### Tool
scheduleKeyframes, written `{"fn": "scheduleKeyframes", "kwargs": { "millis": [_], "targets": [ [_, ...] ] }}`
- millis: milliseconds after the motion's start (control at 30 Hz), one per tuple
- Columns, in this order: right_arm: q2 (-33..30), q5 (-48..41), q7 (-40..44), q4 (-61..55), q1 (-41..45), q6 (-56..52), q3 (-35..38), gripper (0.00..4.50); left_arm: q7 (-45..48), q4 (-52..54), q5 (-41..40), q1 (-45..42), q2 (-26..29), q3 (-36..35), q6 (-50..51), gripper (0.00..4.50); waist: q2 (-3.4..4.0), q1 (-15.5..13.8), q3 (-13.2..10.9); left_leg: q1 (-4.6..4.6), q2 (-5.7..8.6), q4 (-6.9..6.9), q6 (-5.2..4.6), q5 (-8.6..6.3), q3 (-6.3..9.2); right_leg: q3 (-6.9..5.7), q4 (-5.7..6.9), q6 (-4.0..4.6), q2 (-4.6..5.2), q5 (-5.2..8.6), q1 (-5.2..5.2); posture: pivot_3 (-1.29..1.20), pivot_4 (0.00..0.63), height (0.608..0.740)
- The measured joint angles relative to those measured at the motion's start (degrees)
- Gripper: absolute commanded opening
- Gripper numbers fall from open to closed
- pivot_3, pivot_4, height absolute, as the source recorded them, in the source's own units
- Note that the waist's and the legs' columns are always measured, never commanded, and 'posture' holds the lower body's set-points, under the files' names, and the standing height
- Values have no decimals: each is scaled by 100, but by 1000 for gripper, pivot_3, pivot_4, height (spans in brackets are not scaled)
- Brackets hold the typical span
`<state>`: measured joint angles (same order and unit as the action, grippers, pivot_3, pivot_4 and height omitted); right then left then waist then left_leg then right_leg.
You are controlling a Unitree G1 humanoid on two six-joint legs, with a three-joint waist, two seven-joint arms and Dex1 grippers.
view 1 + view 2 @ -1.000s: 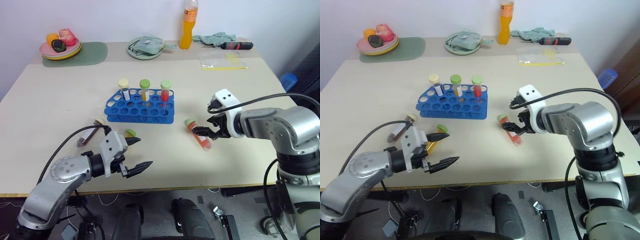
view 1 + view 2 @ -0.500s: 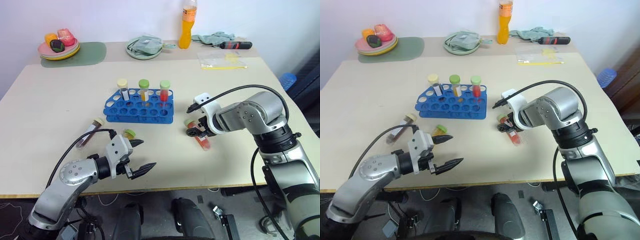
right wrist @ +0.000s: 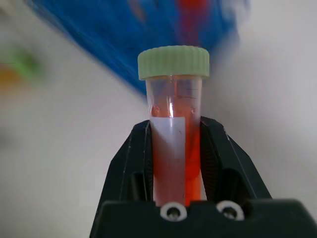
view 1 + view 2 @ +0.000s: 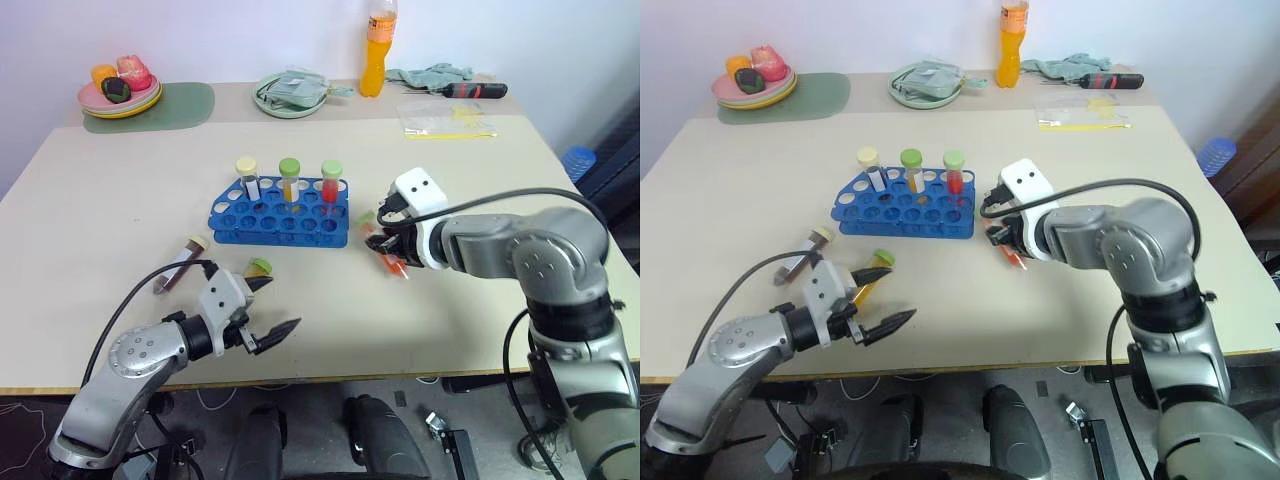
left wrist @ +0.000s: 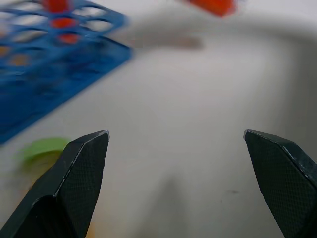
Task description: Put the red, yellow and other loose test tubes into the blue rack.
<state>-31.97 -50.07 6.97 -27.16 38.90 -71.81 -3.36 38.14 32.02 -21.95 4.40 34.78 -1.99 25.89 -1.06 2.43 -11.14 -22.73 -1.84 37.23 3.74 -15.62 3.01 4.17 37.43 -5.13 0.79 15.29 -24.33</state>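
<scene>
The surface is big, flat, smooth and pale beige. In the middle of it sits the blue rack, a low plastic box with rows of round holes on top. Three tubes with round caps stand up in its far row: one with a pale yellow cap, one with a green cap and yellow inside, and one with a green cap and red inside.

The right gripper is just right of the rack. Its black jaws are clamped on a clear red tube with a ridged light green cap and a white label.

The left gripper is at the near left, and its pointed black jaws are wide apart with nothing in them.

Two loose tubes lie on the surface to the near left of the rack: a dark brown one with a cream cap, and a green-capped one beside the left gripper
</scene>
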Motion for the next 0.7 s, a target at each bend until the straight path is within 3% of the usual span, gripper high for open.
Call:
{"fn": "scheduleKeyframes", "kwargs": {
  "millis": [133, 267, 467, 700],
  "targets": [
    [1339, 891, 626, 373, -245, 2454, -103, 800, -177, -367, -90, -151, -298, -326, -52, 4500, -2, 84, 2, 22, -8, -5, -1, 1, -4, 8, 12, 5, -13, -2, 4, 0, 150, 740],
    [2312, 2079, 916, 1858, -244, 4525, -532, 800, -278, -691, -124, -273, -473, -459, -198, 4500, -5, 98, 4, 22, -6, -3, 0, 1, -7, 9, 17, 6, -9, -3, 4, 0, 150, 740],
    [2876, 3033, 1214, 3500, -253, 6183, -692, 800, -395, -686, -124, -237, -521, -571, -256, 4500, -3, 52, 3, 20, -4, -6, 1, 2, -8, 8, 20, 6, -1, -4, 2, 0, 150, 740],
    [3074, 3346, 1460, 4036, -277, 6832, -598, 800, -456, -562, -129, -112, -538, -572, -255, 4500, -3, 24, 3, 25, -4, -5, 2, 2, -8, 8, 27, 7, -1, -3, 2, 0, 150, 740]
  ]
}}
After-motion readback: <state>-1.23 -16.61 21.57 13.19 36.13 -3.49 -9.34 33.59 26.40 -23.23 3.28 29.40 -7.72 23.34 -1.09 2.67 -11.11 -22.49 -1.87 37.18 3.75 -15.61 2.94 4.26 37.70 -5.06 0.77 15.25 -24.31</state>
